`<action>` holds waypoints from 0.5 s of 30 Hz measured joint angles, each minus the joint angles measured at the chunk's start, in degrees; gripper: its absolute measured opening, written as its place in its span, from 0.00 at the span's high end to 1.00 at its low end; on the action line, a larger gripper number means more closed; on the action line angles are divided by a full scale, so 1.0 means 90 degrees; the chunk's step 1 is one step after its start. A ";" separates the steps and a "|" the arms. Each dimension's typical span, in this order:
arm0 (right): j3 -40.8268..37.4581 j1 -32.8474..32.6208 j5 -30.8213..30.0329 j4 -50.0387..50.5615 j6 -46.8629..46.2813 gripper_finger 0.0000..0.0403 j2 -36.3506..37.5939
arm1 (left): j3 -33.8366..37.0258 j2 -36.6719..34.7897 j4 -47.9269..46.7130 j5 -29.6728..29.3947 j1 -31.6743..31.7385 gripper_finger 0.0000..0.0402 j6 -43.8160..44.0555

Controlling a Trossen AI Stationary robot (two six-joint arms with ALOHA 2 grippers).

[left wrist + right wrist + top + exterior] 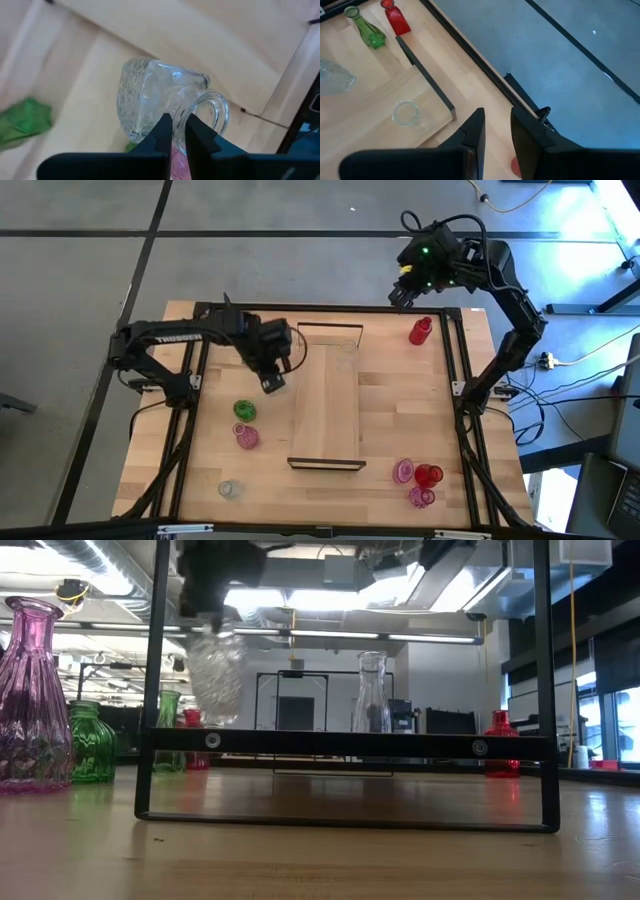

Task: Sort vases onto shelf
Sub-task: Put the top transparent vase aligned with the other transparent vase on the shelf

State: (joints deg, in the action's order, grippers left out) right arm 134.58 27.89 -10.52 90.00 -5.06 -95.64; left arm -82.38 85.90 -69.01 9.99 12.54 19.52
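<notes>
Left gripper (179, 131), fingers nearly closed on the rim of a clear textured vase (150, 95), holds it clear of the table beside the shelf's (325, 405) left edge. Right gripper (400, 293), jaws slightly parted and empty, waits past the table's far edge near a red vase (420, 330). In the low view the carried vase's neck is up at the gripper's fingers.

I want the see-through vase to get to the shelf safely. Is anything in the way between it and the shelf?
Nothing visible blocks it. The left gripper holds the clear vase by its rim, lifted just beside the shelf. The nearest part of the board is bare. Another clear vase stands only at its far end.
</notes>
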 joint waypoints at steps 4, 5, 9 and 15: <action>0.0001 0.0002 -0.0005 0.0000 0.0002 0.81 0.0000 | -0.0759 0.0454 -0.0097 0.0050 0.0371 0.95 -0.0434; 0.0001 0.0002 -0.0012 0.0000 0.0005 0.81 0.0000 | -0.0885 0.0586 -0.0150 0.0149 0.0472 0.95 -0.0558; -0.0001 -0.0001 -0.0044 0.0000 0.0001 0.81 0.0000 | -0.1308 0.1135 -0.0134 0.0787 0.0913 0.95 -0.1013; -0.0002 -0.0011 -0.0046 0.0000 -0.0053 0.81 0.0029 | -0.1621 0.1655 -0.0172 0.1410 0.1663 0.95 -0.1618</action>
State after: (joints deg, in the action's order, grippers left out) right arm 134.56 27.79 -10.94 90.00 -5.54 -95.37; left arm -96.97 100.79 -70.56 22.69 27.51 4.96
